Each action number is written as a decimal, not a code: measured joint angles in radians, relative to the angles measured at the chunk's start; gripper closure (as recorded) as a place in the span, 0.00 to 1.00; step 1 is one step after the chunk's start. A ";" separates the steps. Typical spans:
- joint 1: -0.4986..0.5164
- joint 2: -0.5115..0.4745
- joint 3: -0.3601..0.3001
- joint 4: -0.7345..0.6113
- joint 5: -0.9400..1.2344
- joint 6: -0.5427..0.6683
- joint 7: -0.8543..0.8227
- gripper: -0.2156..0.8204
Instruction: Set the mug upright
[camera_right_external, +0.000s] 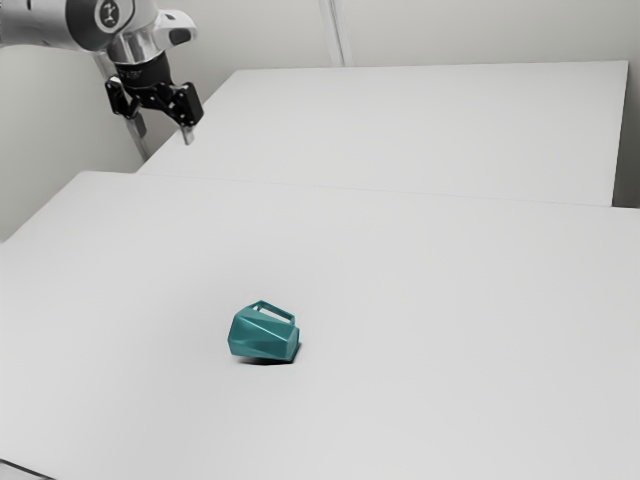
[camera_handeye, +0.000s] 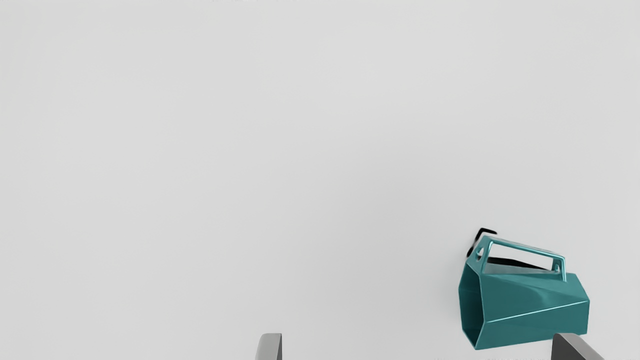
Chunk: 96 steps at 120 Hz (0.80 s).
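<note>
Item: one mug, teal, faceted, with a squared handle.
Location: the mug is resting on the pale table, below the middle of the exterior view and a little to the exterior view's left.
Position of mug: it is lying on its side, not standing on its base.
Mouth: the open end is facing sideways, toward the side where the farther finger is showing in the wrist view; the dark inside is showing.
Handle: it is rising from the body's upper side, with a gap showing between grip and body.
Shadow: a black patch is showing through the handle's gap, and more dark is lying along the mug's underside in the exterior view.
Gripper: the black gripper is hanging in the air, well apart from the mug, toward the exterior view's upper left.
State of hand: the two fingers are standing wide apart, pinching nothing.
Wrist sighting: the mug is appearing close to one fingertip, which is overlapping its lower edge in the picture.
Arm: the white arm is reaching in from the exterior view's upper left.
Backdrop: a second pale surface is stretching beyond the table.
</note>
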 joint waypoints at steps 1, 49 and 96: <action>-0.001 0.000 0.000 0.000 0.000 0.000 0.000 0.23; 0.005 -0.198 0.093 -0.380 -0.230 0.201 -0.032 0.23; 0.003 -0.370 0.185 -0.804 -0.599 0.477 0.001 0.23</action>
